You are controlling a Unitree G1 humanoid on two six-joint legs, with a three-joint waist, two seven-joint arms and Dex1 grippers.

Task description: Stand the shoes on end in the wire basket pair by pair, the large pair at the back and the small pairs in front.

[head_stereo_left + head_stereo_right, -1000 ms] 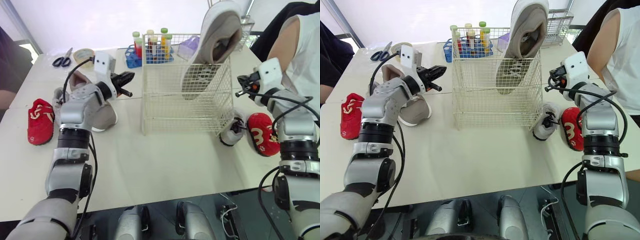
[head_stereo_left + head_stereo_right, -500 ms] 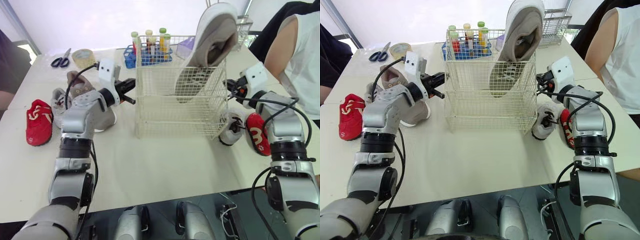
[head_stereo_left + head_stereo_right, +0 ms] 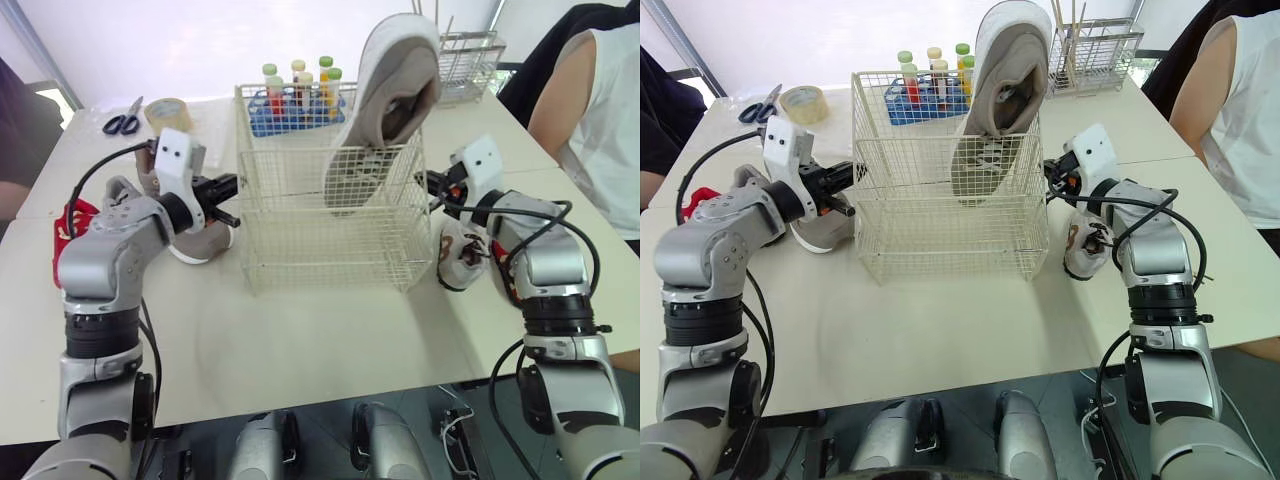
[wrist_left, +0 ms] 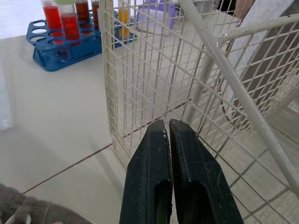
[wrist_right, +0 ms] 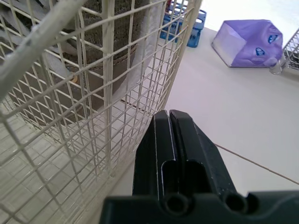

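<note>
The left hand, fingers pressed together, points at the wire basket wall.

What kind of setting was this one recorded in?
Probably a lab or workshop room: white tables pushed together, a blue rack of test tubes, scissors and a tape roll, a person seated alongside.

White table, with a basket standing at its centre. Round the basket by the clock: a red shoe at 9, partly hidden; a big grey shoe at 10, near the basket; scissors and tape at 11; a tube rack at 12, close behind; a purple pack and a wire holder at 1; a small grey shoe at 3, just beside the basket
</note>
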